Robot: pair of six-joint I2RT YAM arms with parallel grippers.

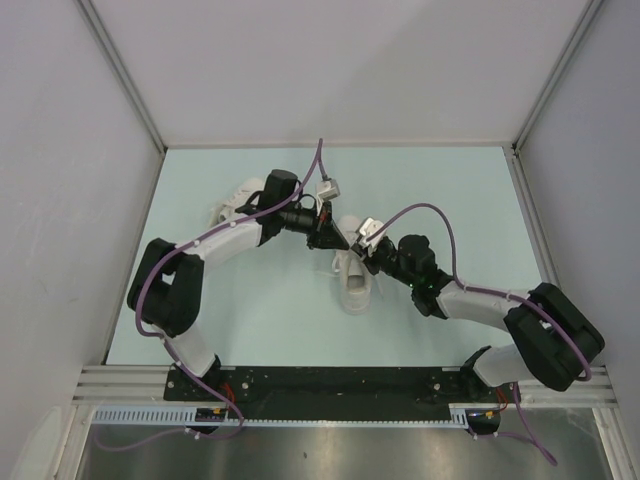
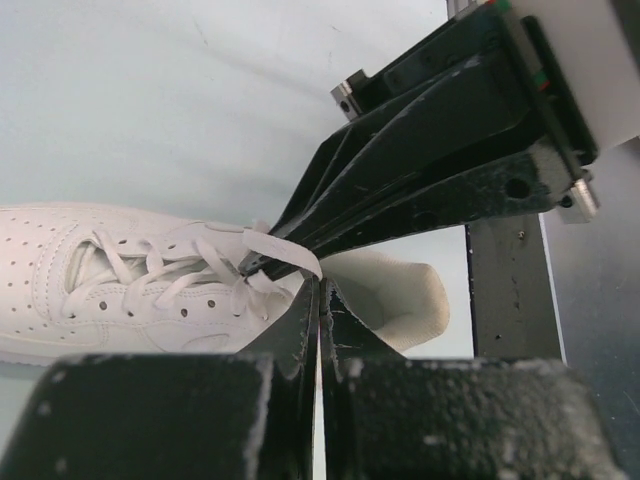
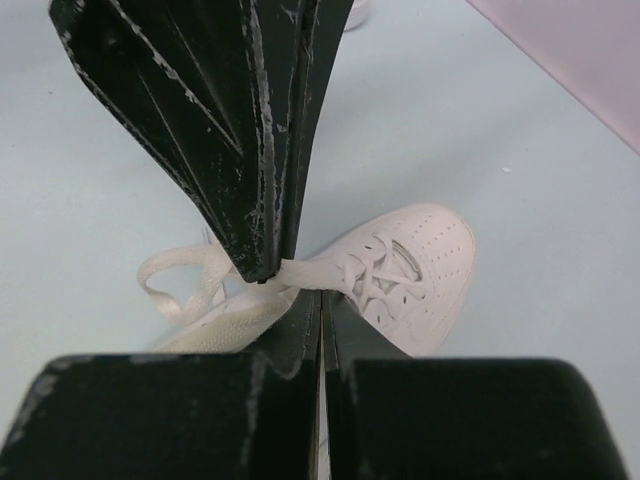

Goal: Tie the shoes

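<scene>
One white sneaker (image 1: 357, 292) lies mid-table, heel toward the near edge. Both grippers meet over its laces. My left gripper (image 1: 337, 243) is shut; the right wrist view shows its tip (image 3: 265, 272) pinching a white lace (image 3: 315, 270), with a loop (image 3: 170, 290) hanging beyond it. My right gripper (image 1: 364, 252) is shut; the left wrist view shows its tip (image 2: 252, 265) clamped on a flat lace strip (image 2: 285, 252) just above the sneaker (image 2: 120, 290). The two tips almost touch. The second sneaker (image 1: 232, 200) lies at the back left, partly hidden by the left arm.
White walls enclose the pale blue table (image 1: 450, 200) on three sides. The black base rail (image 1: 330, 385) runs along the near edge. Purple cables loop over both arms.
</scene>
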